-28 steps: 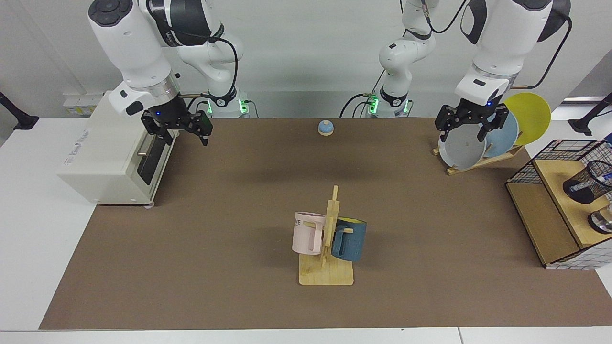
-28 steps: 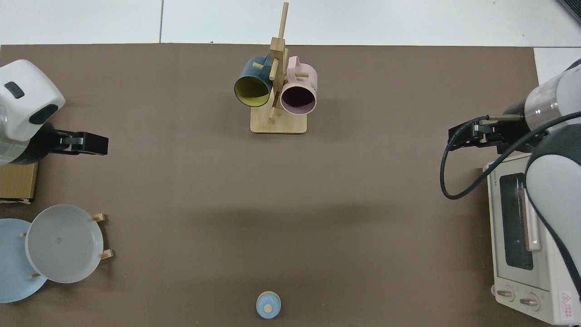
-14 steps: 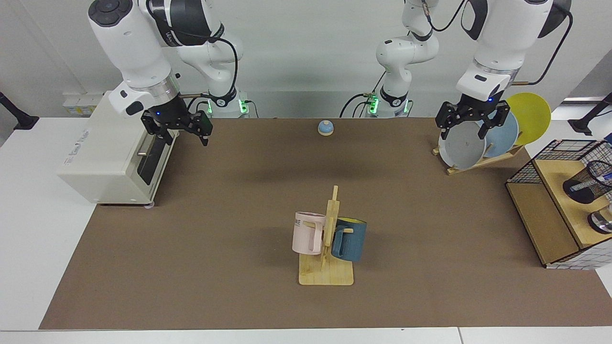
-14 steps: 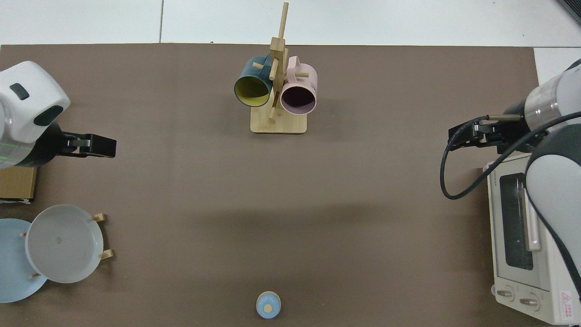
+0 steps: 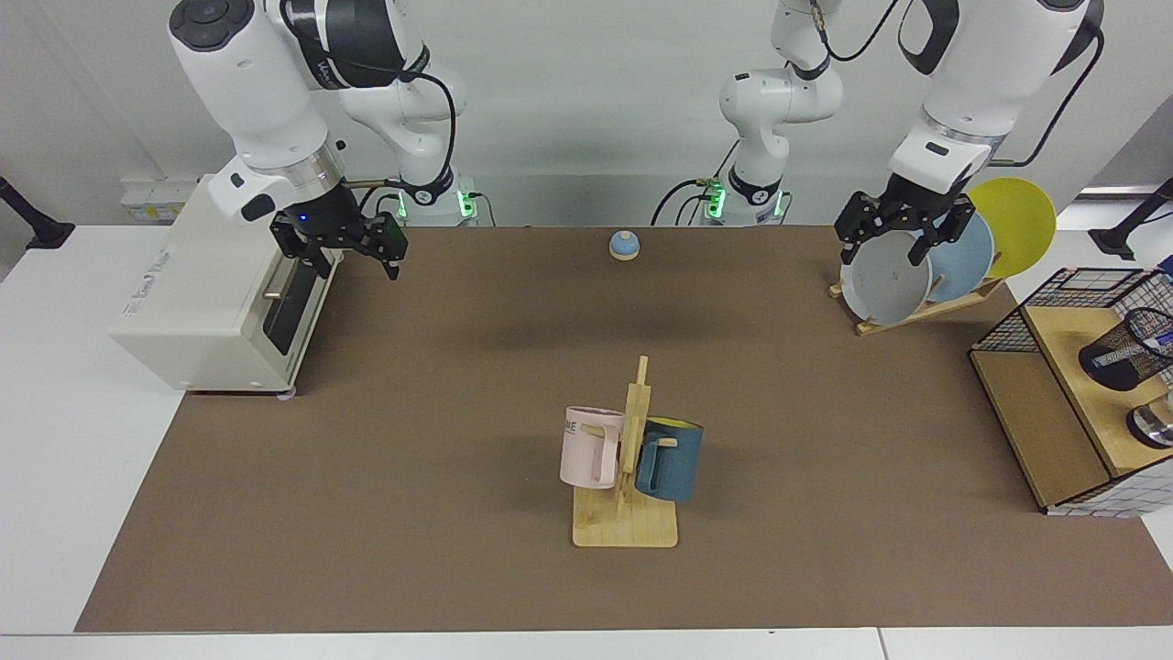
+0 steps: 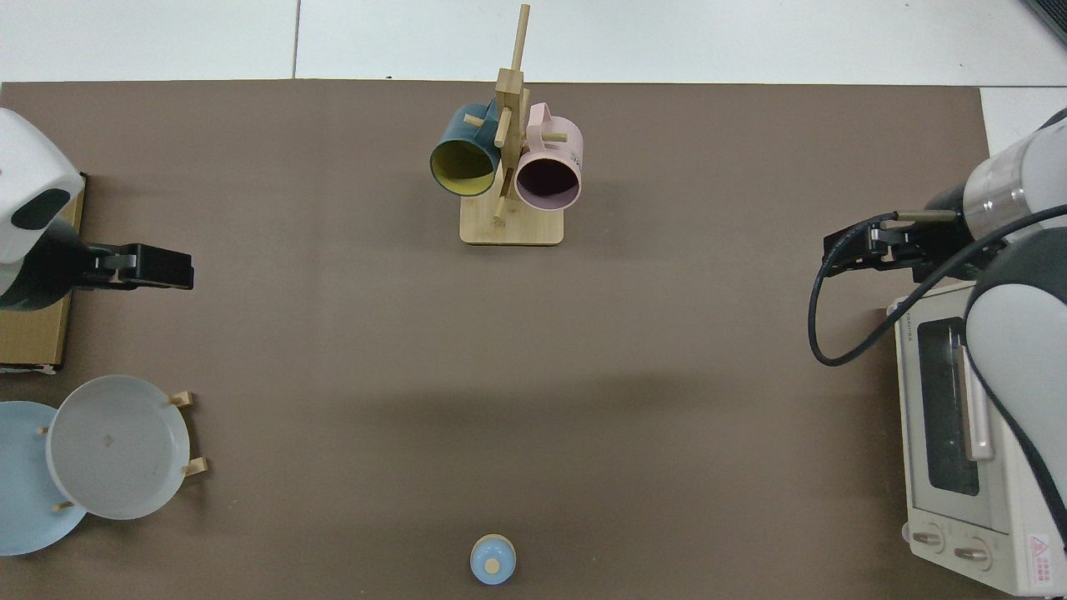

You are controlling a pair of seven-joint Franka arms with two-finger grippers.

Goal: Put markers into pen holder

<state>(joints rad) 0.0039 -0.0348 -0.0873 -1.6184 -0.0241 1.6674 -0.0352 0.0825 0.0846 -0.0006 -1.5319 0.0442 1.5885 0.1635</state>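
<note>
The pen holder (image 5: 1120,349), a small black mesh cup, sits on a wooden shelf at the far right edge of the facing view; it is outside the top view. A white and blue streak shows through its mesh, which looks like the marker (image 5: 1112,358) inside it. My left gripper (image 5: 882,255) hangs open and empty in front of the grey plate, well left of the holder; in the top view the left gripper (image 6: 179,271) is at the left edge. My right gripper (image 5: 359,266) waits open beside the toaster oven, and the right gripper (image 6: 834,254) is at the top view's right.
A black wire basket (image 5: 1063,284) surrounds the wooden shelf (image 5: 1035,431), which also carries a shiny metal object (image 5: 1153,426). A plate rack (image 5: 916,307) holds grey, blue and yellow plates. A mug tree (image 5: 625,527), a small blue knob (image 5: 624,245) and a toaster oven (image 5: 211,293) stand on the brown mat.
The left arm's wrist has swung and risen slightly, and its gripper has shifted a little toward the top view's left edge. The right arm has not moved.
</note>
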